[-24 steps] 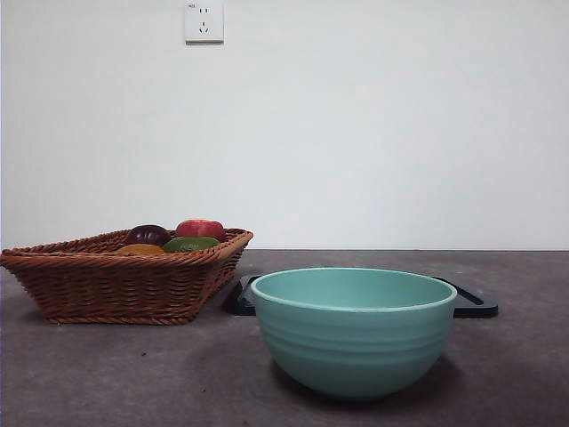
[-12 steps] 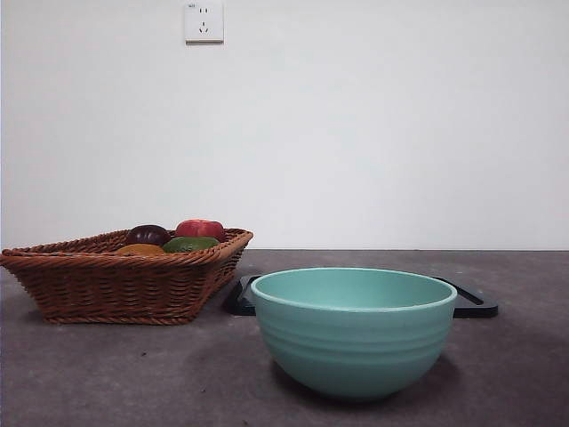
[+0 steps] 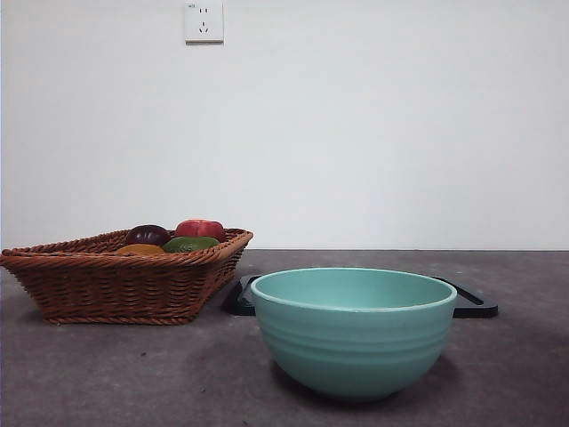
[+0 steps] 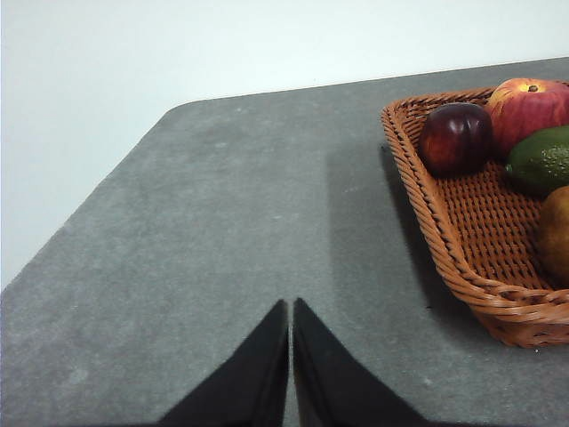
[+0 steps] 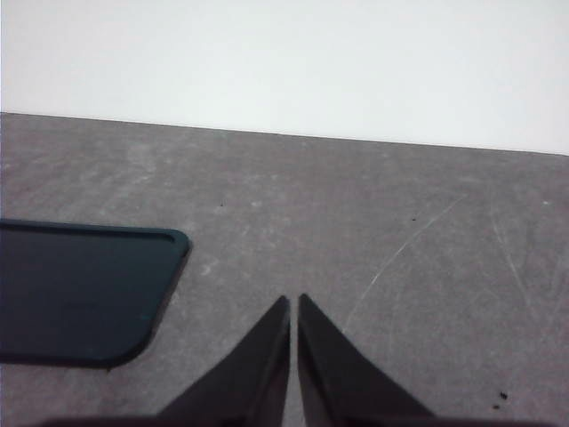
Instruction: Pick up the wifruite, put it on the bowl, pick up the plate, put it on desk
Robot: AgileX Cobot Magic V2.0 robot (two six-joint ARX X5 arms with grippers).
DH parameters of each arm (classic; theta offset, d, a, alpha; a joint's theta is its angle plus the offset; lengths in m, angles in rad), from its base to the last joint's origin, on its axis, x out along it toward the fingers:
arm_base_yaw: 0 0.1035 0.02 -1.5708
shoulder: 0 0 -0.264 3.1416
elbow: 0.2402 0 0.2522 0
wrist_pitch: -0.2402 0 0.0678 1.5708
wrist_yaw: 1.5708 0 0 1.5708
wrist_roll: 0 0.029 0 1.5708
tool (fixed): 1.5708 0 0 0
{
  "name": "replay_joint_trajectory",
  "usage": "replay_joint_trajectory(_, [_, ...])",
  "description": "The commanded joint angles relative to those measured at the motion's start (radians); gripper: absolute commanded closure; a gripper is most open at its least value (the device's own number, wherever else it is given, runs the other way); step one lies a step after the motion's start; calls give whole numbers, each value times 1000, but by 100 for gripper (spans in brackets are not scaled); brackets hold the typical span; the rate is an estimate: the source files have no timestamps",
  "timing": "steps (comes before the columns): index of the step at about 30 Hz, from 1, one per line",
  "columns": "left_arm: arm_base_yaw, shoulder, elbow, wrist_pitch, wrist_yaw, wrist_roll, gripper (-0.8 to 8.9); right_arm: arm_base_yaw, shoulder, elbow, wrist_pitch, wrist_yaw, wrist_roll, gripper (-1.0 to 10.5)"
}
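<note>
The golden-brown wifruite (image 3: pixel 140 250) lies in the brown wicker basket (image 3: pixel 116 285) at the left, and its edge also shows in the left wrist view (image 4: pixel 555 233). The teal bowl (image 3: pixel 354 329) stands near the front, centre right. Behind it lies the flat black plate (image 3: pixel 471 302), also seen in the right wrist view (image 5: pixel 76 289). My left gripper (image 4: pixel 291 307) is shut and empty over bare desk (image 4: pixel 222 231) beside the basket (image 4: pixel 444 240). My right gripper (image 5: pixel 293 302) is shut and empty, over the desk beside the plate. Neither arm shows in the front view.
The basket also holds a dark purple fruit (image 4: pixel 455 138), a red fruit (image 4: pixel 529 107) and a green fruit (image 4: pixel 542 160). A white wall with a socket (image 3: pixel 204 21) stands behind the desk. The desk's rounded corner (image 4: pixel 178 111) lies beyond the left gripper.
</note>
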Motion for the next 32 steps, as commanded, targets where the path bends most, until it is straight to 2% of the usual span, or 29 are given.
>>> replay_joint_trajectory(1, [1, -3, -21, -6, 0, -2, 806, -2, -2, -5, -25, 5, 8, 941])
replay_joint_trajectory(5, [1, -3, -21, -6, 0, -2, 806, -2, -2, -5, -101, 4, 10, 940])
replay_joint_trajectory(32, [1, -3, -21, -6, 0, -2, 806, -2, -2, -5, -71, 4, 13, 941])
